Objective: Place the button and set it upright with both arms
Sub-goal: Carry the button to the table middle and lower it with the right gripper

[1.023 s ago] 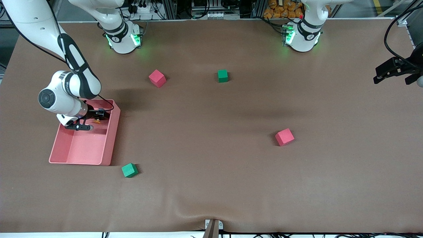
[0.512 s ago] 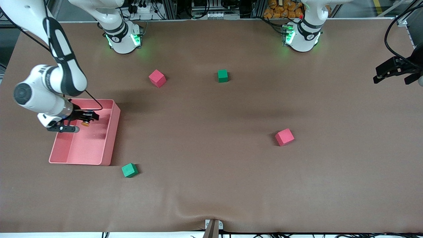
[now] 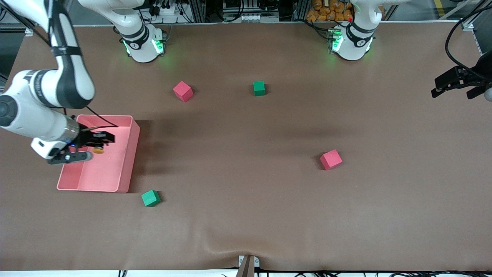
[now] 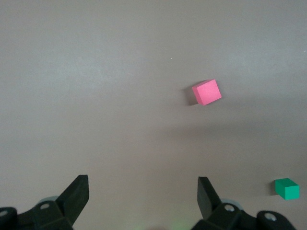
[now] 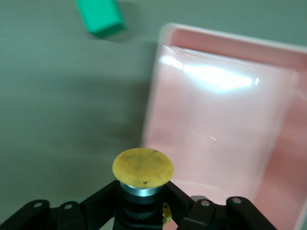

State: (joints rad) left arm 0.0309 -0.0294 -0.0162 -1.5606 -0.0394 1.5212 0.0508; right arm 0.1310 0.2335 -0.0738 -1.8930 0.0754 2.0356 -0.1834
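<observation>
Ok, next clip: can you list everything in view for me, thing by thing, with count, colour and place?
button: one, orange cap on a dark body, held in the right gripper above the pink tray
pink tray: one, pink, at the right arm's end of the table
red cubes: two; one near the right arm's base, one nearer the front camera, toward the left arm's end
green cubes: two; one beside the first red cube, between the bases; one just off the tray's near corner
table: one, brown cover
right gripper: shut on the button, over the tray
left gripper: open, holds nothing, waits over the left arm's end of the table
</observation>
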